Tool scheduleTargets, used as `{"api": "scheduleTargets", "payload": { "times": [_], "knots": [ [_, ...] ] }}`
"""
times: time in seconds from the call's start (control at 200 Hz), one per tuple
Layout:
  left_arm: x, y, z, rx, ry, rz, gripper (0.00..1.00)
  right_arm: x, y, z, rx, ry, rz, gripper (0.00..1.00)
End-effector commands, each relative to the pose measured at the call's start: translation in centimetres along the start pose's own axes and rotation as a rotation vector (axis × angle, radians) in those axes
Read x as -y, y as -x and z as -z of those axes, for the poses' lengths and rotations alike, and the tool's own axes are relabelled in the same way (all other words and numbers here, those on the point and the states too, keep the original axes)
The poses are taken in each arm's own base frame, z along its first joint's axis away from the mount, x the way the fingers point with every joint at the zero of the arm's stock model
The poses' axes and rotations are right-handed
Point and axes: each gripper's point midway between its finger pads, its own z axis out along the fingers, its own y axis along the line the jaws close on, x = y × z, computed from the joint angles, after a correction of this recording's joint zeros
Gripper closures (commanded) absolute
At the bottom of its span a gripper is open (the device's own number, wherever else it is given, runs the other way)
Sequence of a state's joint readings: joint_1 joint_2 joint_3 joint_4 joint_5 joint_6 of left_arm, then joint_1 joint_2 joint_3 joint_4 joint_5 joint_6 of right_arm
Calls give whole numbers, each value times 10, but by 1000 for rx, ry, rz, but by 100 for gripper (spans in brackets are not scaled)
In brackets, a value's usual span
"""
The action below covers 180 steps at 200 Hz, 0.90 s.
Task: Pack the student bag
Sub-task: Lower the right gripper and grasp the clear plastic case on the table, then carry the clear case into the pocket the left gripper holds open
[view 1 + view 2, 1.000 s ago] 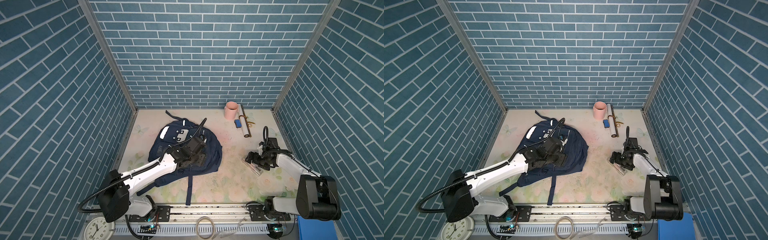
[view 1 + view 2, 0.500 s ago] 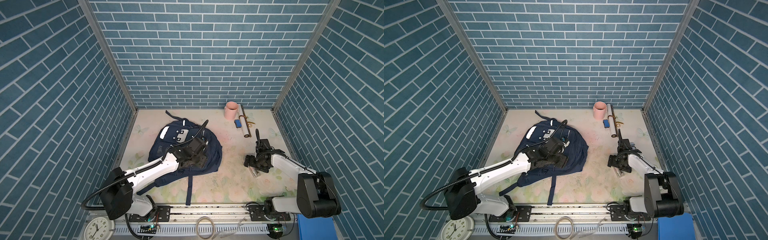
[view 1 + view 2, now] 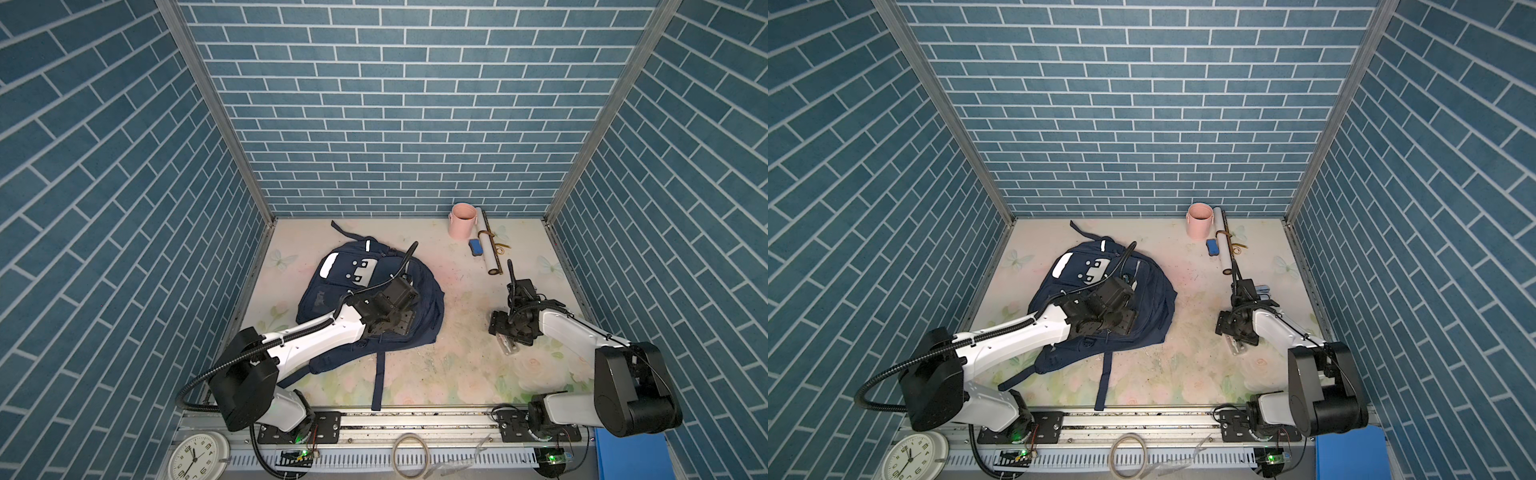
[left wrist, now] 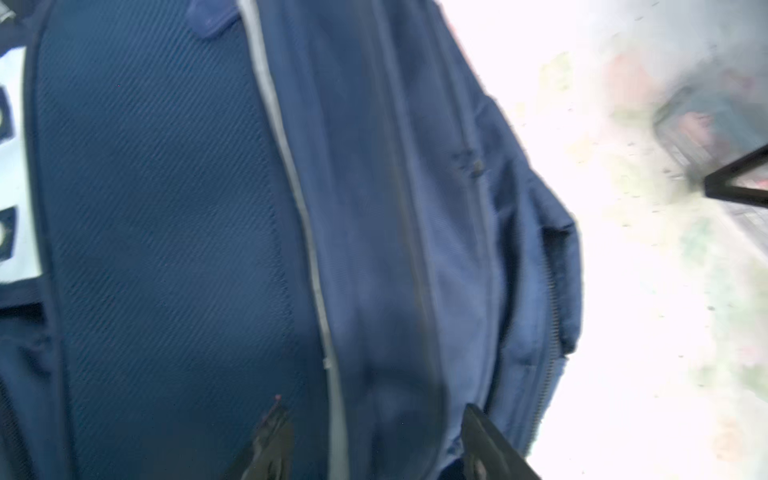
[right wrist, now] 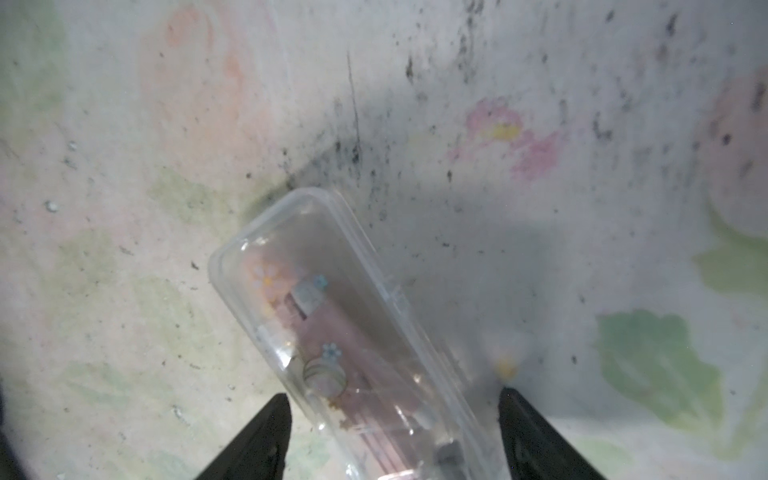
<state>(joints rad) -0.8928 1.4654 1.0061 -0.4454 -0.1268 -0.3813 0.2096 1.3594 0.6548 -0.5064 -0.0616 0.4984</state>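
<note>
Blue brick walls (image 3: 395, 124) box in a floral mat (image 3: 457, 374), and the student bag (image 3: 332, 291) lies flat on the left arm's side of it. Our left gripper (image 4: 378, 440) hangs over the bag's zipper edge, jaws apart. Our right gripper (image 5: 392, 419) straddles a clear plastic case (image 5: 316, 291) well apart from the bag, jaws open either side. We judge grabbing it is the step in hand: square the jaws across its narrow width, since it lies skewed and smooth plastic may twist out
</note>
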Motion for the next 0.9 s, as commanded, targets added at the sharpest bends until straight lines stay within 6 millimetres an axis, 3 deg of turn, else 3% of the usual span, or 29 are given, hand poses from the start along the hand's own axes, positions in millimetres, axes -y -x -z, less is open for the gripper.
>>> {"api": "scheduleTargets", "payload": {
  "times": [0.0,0.175,0.425,0.535,0.63,0.7,0.895],
  "knots": [
    [11,1,0,11,-23,-10,34,2,-24,-11,-92,7,-36,29],
    [-5,-11,-15,-45,87,5,34,-3,-27,-12,-98,37,-35,37],
    [-21,-6,-16,-24,194,57,38,-10,-25,-11,-96,71,-15,50],
    [-24,3,-5,18,199,88,55,-13,-21,-7,-85,79,-10,56],
    [-23,18,14,96,174,111,85,-21,-12,3,-48,112,-3,60],
    [-23,29,30,160,144,130,100,-28,-4,12,-10,149,-3,62],
    [-36,45,60,279,76,217,100,-58,17,42,71,280,2,66]
  ]
}}
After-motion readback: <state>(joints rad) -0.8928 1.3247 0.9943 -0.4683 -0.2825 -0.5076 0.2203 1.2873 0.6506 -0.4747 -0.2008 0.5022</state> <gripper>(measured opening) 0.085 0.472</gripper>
